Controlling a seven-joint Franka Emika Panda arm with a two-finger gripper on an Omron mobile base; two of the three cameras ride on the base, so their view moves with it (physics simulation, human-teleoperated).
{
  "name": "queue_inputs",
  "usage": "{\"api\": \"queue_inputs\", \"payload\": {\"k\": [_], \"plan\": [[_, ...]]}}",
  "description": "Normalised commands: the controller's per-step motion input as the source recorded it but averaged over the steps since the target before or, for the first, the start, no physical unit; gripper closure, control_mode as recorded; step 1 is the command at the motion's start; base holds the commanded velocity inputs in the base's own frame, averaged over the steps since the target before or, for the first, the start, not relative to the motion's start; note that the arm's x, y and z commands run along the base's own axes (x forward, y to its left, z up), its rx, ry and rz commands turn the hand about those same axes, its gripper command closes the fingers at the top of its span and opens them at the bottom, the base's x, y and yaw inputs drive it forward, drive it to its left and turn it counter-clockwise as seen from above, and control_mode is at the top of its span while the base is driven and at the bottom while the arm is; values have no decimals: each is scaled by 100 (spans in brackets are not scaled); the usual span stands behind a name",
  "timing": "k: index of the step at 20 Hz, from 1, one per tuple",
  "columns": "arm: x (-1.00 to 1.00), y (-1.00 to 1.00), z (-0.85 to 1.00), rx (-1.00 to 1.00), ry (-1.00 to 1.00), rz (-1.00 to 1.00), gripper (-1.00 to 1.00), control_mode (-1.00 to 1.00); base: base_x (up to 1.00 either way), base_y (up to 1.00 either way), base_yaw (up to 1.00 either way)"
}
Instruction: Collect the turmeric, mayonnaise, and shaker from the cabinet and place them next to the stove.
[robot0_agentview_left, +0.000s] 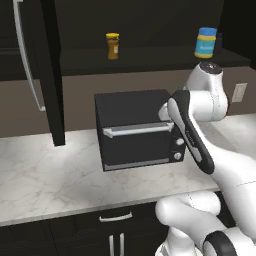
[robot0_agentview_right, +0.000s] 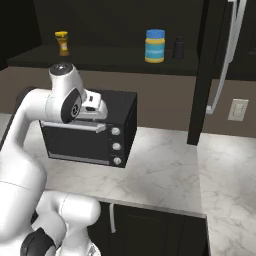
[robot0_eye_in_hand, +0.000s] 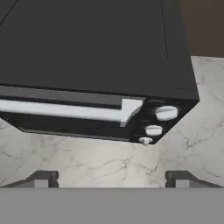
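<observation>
1. The robot is at the very start: nothing has been picked up yet. All three things sit on the shelf of the cabinet (robot0_agentview_left: 45, 75).
2. The pincer (robot0_eye_in_hand: 111, 178) is spread wide and holds nothing. It hangs above the height of the toaster oven (robot0_eye_in_hand: 96, 65), looking down at its top and front.
3. The turmeric (robot0_agentview_left: 112, 45) stands up straight on the shelf, lid on top, so its long side runs up and down.
4. The mayonnaise (robot0_agentview_right: 155, 46) stands up straight too, off to the right.
5. The shaker (robot0_agentview_right: 178, 48) is just beside the mayonnaise. It is dark against a dark wall, so it is hard to see, but it seems to stand up.
6. Next, the arm likely needs to lift high above the oven, reach to the shelf, and close on one jar from the side.
</observation>
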Motion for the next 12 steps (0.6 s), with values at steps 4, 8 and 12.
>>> {"api": "queue_inputs", "payload": {"k": [4, 8, 12], "plan": [[-28, -31, 40, 2, -45, -5, -100, -100, 0, 0, 0], [0, -31, 66, 0, -35, -12, -100, -100, 0, 0, 0], [2, -38, 78, 0, -24, -19, -100, -100, 0, 0, 0]]}}
